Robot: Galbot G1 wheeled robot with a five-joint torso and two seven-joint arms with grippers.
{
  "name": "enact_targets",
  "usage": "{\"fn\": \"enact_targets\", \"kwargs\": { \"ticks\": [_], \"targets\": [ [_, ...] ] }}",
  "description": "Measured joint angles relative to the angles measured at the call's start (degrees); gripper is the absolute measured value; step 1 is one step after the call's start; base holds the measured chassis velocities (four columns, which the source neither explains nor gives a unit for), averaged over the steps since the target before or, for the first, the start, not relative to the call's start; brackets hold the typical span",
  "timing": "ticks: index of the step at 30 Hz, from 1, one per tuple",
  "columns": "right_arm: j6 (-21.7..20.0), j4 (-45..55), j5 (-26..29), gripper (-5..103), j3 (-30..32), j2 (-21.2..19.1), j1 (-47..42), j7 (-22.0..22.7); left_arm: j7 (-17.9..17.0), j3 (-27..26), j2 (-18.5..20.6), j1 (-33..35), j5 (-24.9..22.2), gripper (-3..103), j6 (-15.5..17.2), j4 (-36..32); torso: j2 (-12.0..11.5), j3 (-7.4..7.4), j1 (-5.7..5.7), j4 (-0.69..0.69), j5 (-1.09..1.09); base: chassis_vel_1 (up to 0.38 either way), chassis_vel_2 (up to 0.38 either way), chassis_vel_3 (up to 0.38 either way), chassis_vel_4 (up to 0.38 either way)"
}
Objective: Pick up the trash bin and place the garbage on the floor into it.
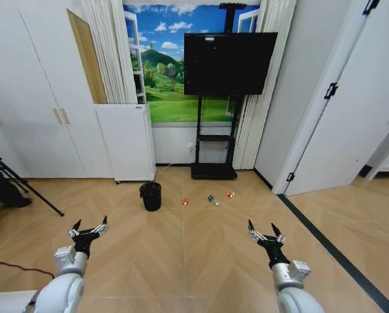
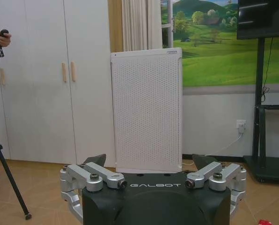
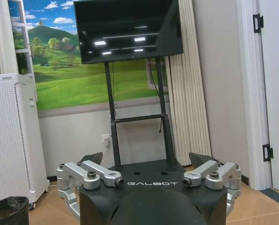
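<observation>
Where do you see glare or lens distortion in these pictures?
Head view: wide lens bends the door frame and walls outward; soft sheen on the floor. Right wrist view: ceiling lights reflect as bright bars on the dark TV screen. Left wrist view: even light, no glare on the white appliance.

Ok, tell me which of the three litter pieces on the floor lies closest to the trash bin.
The red-and-white piece, leftmost of the three, just right of the trash bin. The green bottle and the other red piece lie farther right.
</observation>
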Motion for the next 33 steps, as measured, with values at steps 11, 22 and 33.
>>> {"fn": "enact_targets", "kwargs": {
  "ticks": [11, 22, 33],
  "targets": [
    [1.2, -2.2, -0.6, 100, -0.2, 0.0, 1.4, -1.3, 0.4, 0.1, -0.6, 0.1, 0.8, 100, -0.2, 0.5, 0.0, 0.0, 0.0, 0.0, 0.0, 0.0, 0.0, 0.0, 0.0],
    [1.1, -3.2, -0.6, 100, -0.5, -0.3, 2.0, -1.2, 0.4, -0.4, -0.9, 0.4, 0.8, 100, -0.3, 0.5, 0.0, -0.01, -0.01, 0.0, 0.01, -0.039, 0.038, 0.034, -0.045],
    [1.1, -3.3, -0.4, 100, -0.2, -0.4, 1.9, -0.9, 0.5, -0.1, -1.1, -0.1, 1.0, 100, -0.5, 1.3, 0.0, 0.0, -0.01, 0.0, -0.01, -0.205, 0.194, 0.214, -0.2]
  ]
}}
